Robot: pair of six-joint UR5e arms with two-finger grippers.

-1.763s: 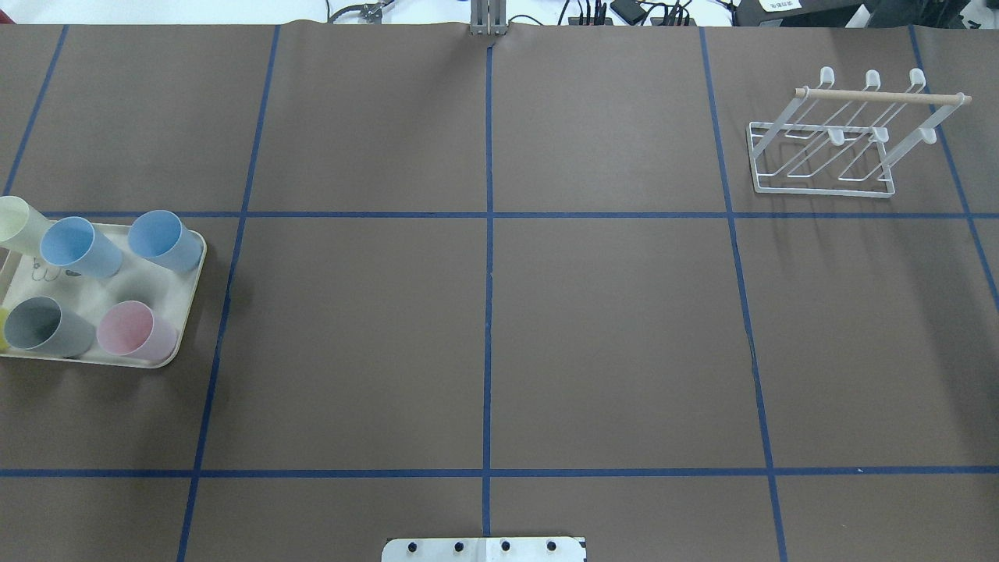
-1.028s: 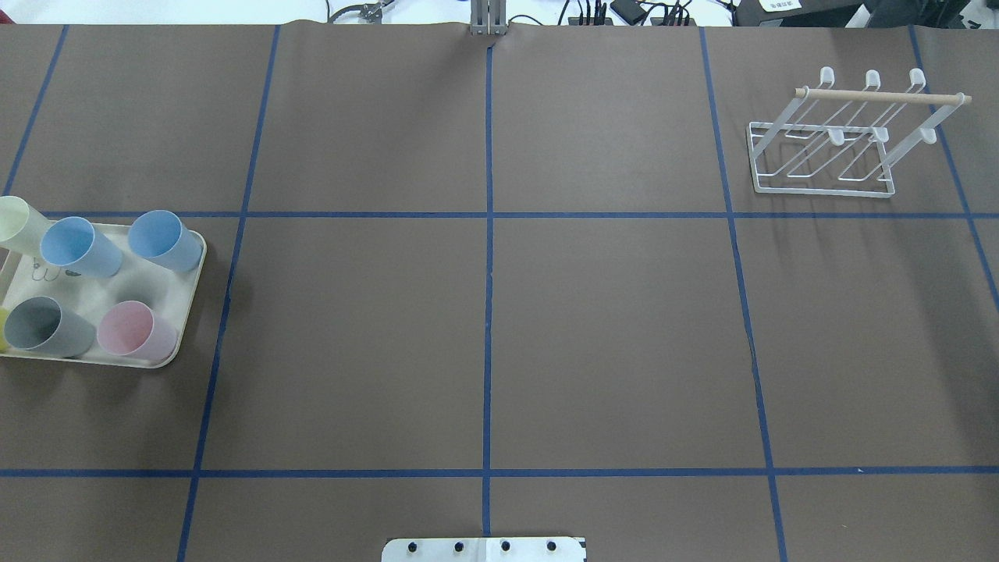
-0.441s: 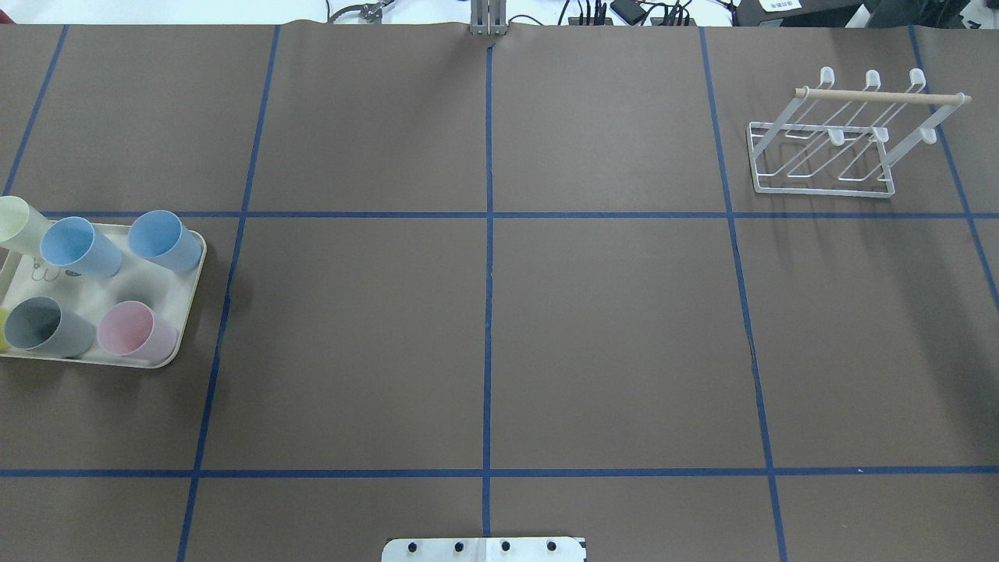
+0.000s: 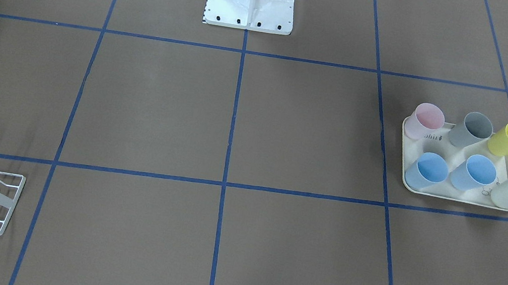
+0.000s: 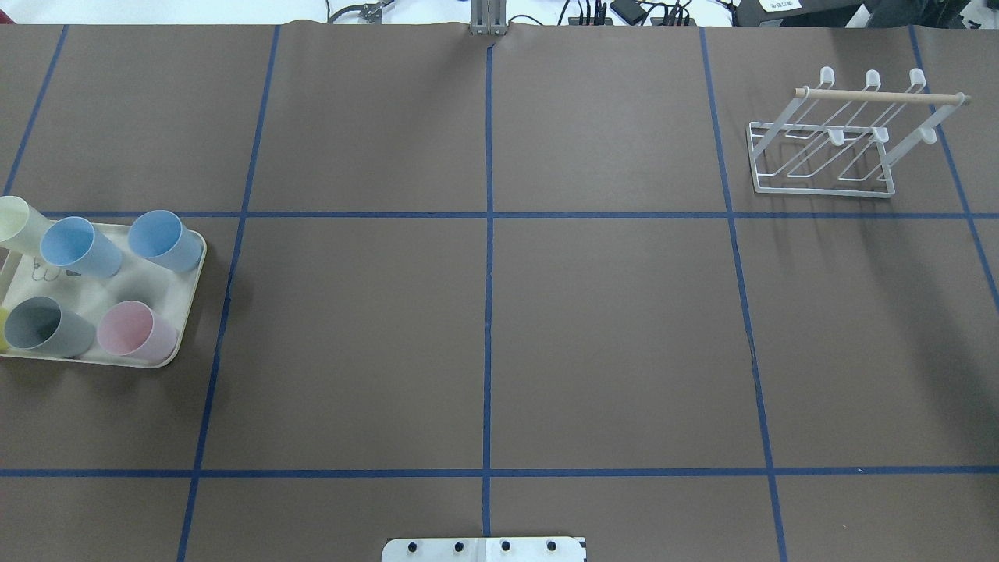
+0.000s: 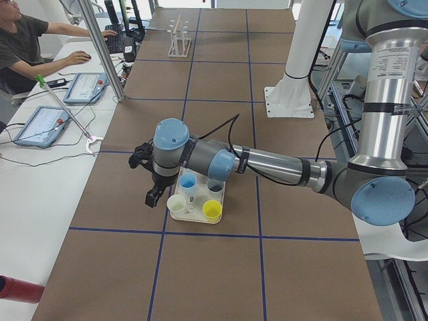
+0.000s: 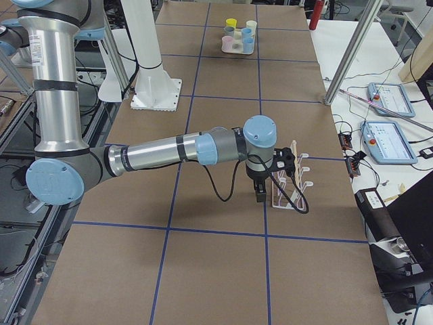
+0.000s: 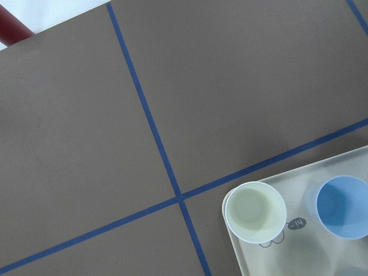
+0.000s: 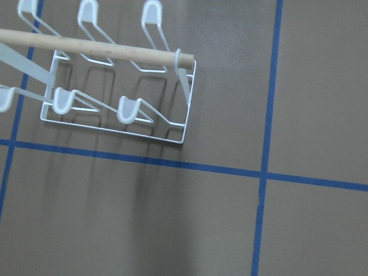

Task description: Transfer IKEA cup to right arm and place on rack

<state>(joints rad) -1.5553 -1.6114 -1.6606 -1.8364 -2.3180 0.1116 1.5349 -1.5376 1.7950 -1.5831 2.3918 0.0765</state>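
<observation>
Cups: six cups (image 4: pixel 474 152) stand open side up on a cream tray (image 5: pixel 94 285) at the robot's left side of the tabletop (image 5: pixel 609 336). None has been lifted yet.
Closest cup: the pale cup (image 8: pixel 255 211) stands at a corner of the tray, and the left wrist view looks almost straight down on it. I think this is the one to take.
Left end effector: the left end effector (image 6: pixel 152 195) hangs over the tabletop just beside the tray, near the pale cup. I cannot tell if it is released or clenched.
Right end effector: the right end effector (image 7: pixel 260 193) hangs just beside the rack (image 5: pixel 833 137). I cannot tell its state either.
Rack: it sits far across the tabletop from the tray, and no cup is on its prongs.
Step now: I think it is the first one, getting hold of a cup.
How to do it well: slide over until the cup is right below. Come straight down. Hold it low or by one side, so the other arm has room to grab. Squeeze softly.
Watch out: a blue cup (image 8: pixel 343 207) stands near the pale one. Do not bump it.
</observation>
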